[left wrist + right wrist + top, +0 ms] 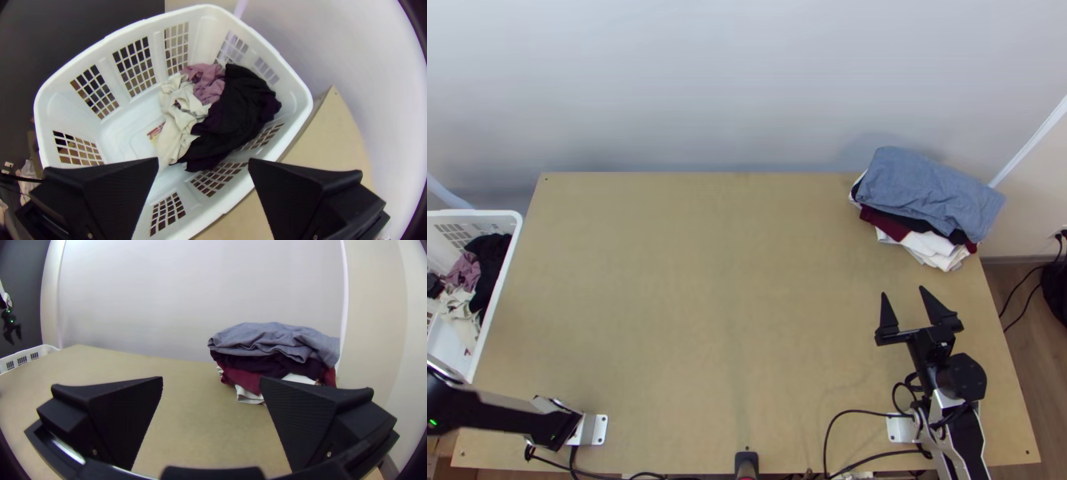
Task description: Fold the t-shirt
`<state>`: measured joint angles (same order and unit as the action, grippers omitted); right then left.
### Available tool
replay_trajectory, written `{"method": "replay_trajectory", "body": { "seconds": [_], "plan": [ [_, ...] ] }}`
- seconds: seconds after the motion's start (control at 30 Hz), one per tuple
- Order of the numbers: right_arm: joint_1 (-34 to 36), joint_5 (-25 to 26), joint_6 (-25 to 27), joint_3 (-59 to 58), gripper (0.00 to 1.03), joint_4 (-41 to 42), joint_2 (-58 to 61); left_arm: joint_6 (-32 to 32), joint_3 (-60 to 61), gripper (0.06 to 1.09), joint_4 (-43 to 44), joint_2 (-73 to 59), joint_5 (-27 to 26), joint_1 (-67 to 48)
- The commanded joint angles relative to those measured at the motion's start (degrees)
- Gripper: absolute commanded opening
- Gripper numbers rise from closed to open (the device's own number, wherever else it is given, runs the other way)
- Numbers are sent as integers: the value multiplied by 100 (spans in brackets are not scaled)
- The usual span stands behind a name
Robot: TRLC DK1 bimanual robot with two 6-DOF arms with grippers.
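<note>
Pale, smooth wall (715, 80) rises behind the far edge of a light wooden counter (715, 280). Beside its left edge is a white plastic basket with gridded sides (120, 133), holding a crumpled cream garment (178, 115), a bunched mauve cloth (209, 82) and a rumpled black garment (240, 111). Which of these is the t-shirt, if any, I cannot tell. At the far right corner sits a stack of folded clothes topped with blue-grey cloth (927, 192).

Picking one garment from the basket seems the step in hand. Best to come down onto a raised fold, close on a single layer group, then lift high enough to clear the rim and shed any tangled neighbour.

Past the left edge, the left tool (203, 161) is over the basket, wide apart and holding nothing. The right tool (904, 291), also wide and unladen, points toward the far edge, near the stack, its arm (959, 424) based at the near right corner.
</note>
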<state>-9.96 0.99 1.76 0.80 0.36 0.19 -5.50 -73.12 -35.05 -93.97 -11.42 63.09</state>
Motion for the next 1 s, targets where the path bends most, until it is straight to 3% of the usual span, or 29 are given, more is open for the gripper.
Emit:
{"method": "replay_trajectory", "body": {
  "seconds": [0.0, 0.27, 0.4, 0.57, 0.7, 0.97],
  "plan": [
    [29, 32, 0, -18, 98, -133, -27, -259, -308, 104, -37, -640, -62, 98],
    [29, 32, 0, -18, 98, -133, -27, -610, -897, 103, 393, -2107, 35, 160],
    [29, 32, -9, -18, 98, -133, -27, -874, -985, 88, 824, -2503, 43, 169],
    [29, 32, 0, -18, 98, -133, -27, -1050, -1319, 87, 1000, -3083, 263, 107],
    [29, 32, 0, -18, 98, -133, -27, -1191, -1398, 51, 1474, -3347, 509, 37],
    [29, 32, 0, -27, 98, -133, -27, -1595, -1644, 50, 1641, -3707, 782, -183]
  ]
}}
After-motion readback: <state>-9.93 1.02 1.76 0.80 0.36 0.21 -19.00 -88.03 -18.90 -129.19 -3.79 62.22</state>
